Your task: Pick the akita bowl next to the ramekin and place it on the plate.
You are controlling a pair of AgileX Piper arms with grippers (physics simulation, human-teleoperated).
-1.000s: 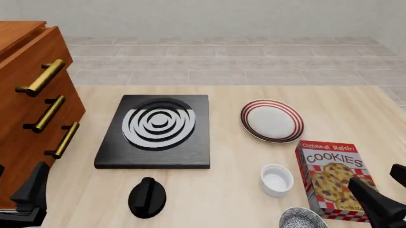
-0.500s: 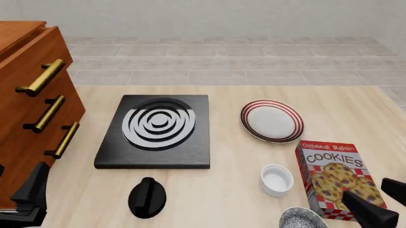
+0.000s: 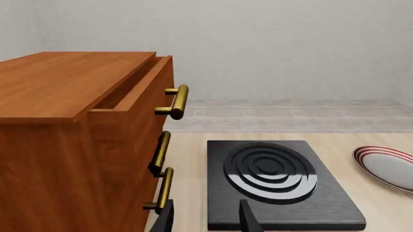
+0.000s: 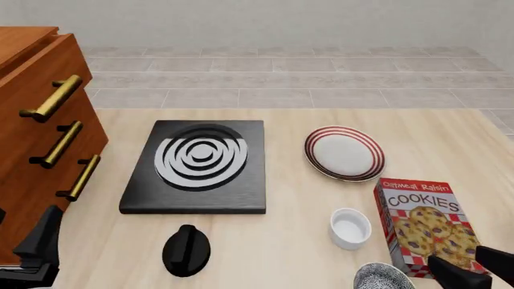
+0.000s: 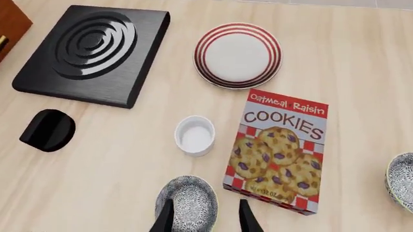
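Two spread fingers of the right gripper (image 5: 201,215) hover over the akita bowl (image 5: 187,203), apart.

Plate (image 4: 343,153) right of stove (image 4: 197,166), ramekin (image 4: 350,227) nearer, cookie box (image 4: 423,225) just right, akita bowl (image 4: 384,277) nearest.

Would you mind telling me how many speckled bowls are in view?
2: one bowl sits beside the ramekin, under the right gripper; another lies past the cookie box, partly cut off.

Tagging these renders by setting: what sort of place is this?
Likely a simulated kitchen tabletop: a black stove, a red-ringed plate and a cookies box on a wooden table beside a drawer cabinet.
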